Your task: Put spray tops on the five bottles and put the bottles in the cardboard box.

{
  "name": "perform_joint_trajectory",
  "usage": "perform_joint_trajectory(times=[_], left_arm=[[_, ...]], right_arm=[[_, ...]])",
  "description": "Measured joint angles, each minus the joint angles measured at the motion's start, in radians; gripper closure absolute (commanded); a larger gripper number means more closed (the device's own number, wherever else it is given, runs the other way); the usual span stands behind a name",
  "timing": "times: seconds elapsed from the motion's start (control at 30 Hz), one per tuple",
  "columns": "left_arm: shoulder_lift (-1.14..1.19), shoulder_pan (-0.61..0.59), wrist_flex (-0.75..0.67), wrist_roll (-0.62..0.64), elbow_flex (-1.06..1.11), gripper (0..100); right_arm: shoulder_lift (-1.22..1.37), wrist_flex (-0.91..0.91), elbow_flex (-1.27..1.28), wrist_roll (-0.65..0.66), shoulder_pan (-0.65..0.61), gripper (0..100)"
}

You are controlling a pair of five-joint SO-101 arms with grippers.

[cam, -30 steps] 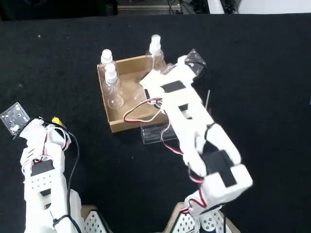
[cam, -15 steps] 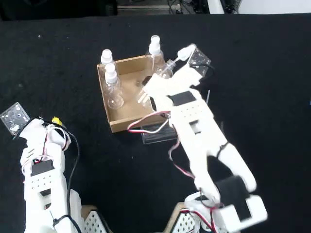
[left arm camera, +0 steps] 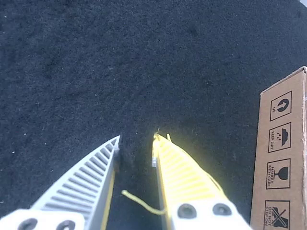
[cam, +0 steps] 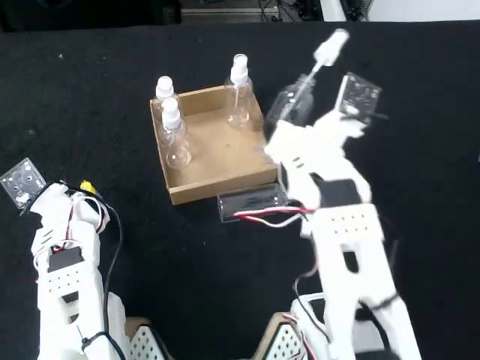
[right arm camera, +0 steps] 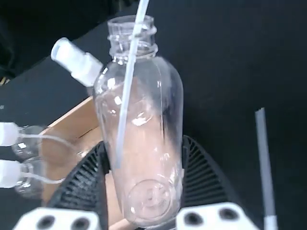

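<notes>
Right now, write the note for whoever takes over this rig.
Left pincer: mostly shut, empty, over the table beside the box.
Right pincer: shut on a bottle, held up beside the box; its spray top sits loose, tube in the neck.
Done: three capped bottles stand in the box.
To do: seat that top, box this bottle, then the fifth.

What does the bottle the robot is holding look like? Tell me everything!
The bottle is clear, empty-looking plastic with a round body and a ridged, open neck. The right gripper clamps its lower body between black fingers, holding it tilted beside the cardboard box. A spray top is not seated: its thin white tube pokes down through the neck, head raised above.
</notes>
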Motion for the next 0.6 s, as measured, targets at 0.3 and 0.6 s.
perform_joint_trajectory(times=[0.3,0.6], left_arm=[[0.0,0.0,0.0,0.0,0.0,91],[0.0,0.0,0.0,0.0,0.0,91]], right_arm=[[-0.213,-0.453,0.321,0.273,0.249,98.8],[-0.224,-1.002,0.479,0.453,0.292,98.8]])
